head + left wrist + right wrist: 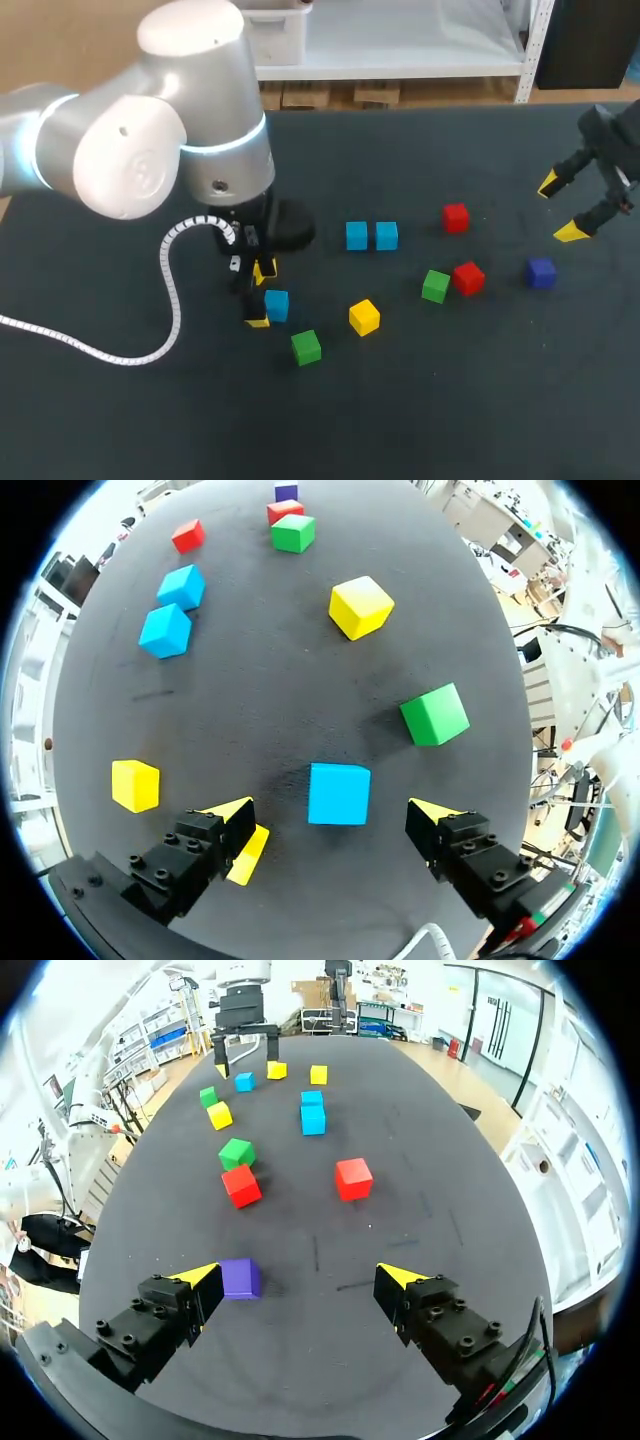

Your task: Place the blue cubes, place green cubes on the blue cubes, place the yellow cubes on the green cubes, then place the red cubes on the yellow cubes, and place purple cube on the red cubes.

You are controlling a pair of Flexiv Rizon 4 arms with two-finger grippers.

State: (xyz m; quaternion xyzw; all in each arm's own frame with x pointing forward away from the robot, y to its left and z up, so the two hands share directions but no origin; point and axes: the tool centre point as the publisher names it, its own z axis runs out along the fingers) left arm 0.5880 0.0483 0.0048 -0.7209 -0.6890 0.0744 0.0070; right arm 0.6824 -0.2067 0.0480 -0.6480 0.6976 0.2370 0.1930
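Note:
My left gripper (pixel 260 297) (pixel 335 820) stands open low over the table, with a blue cube (pixel 276 305) (pixel 339 793) between its fingertips and touching neither. Two more blue cubes (pixel 371 236) (pixel 174 610) sit side by side mid-table. Green cubes (pixel 306 347) (pixel 435 286), a yellow cube (pixel 364 317) and red cubes (pixel 456 217) (pixel 468 277) lie scattered. My right gripper (pixel 560 208) (pixel 300 1280) is open above the table at the right. The purple cube (pixel 541 272) (pixel 240 1278) lies just inside one of its fingers.
A yellow cube (pixel 135 785) lies beside my left gripper's finger, and another yellow cube (pixel 276 1070) sits close against that finger. My left arm's big body (pixel 150 120) covers the table's left rear. The table's front edge area is empty; a white ribbed cable (pixel 120 350) runs across the table's left side.

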